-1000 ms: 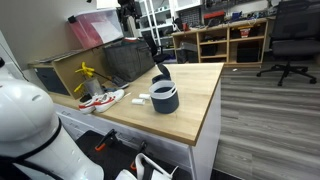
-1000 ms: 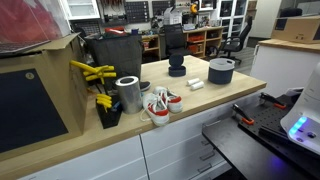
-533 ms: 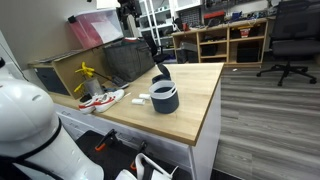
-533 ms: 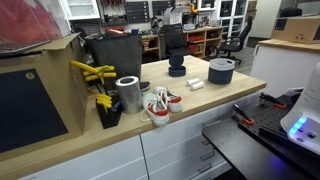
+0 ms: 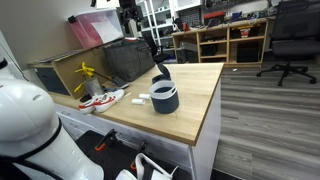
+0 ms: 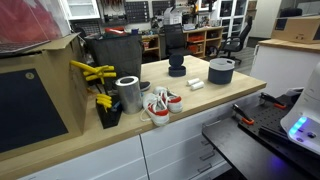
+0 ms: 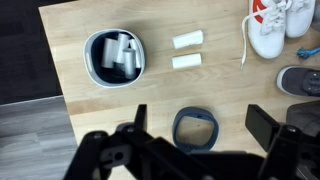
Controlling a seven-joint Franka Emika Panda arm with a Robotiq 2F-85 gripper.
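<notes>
Ring (image 7: 200, 130), a dark blue-grey loop with a smooth matte look, lies flat on the pale wood-grain table (image 7: 210, 95), right between the spread, empty jaws of the gripper (image 7: 200, 135) hanging above it in the wrist view. Beyond it stands a round grey bowl (image 7: 115, 57) holding white cylinders, and beside that two more white cylinders (image 7: 186, 51) lie side by side. White sneakers (image 7: 272, 25) with laces sit near the table's edge. No writing is legible.
</notes>
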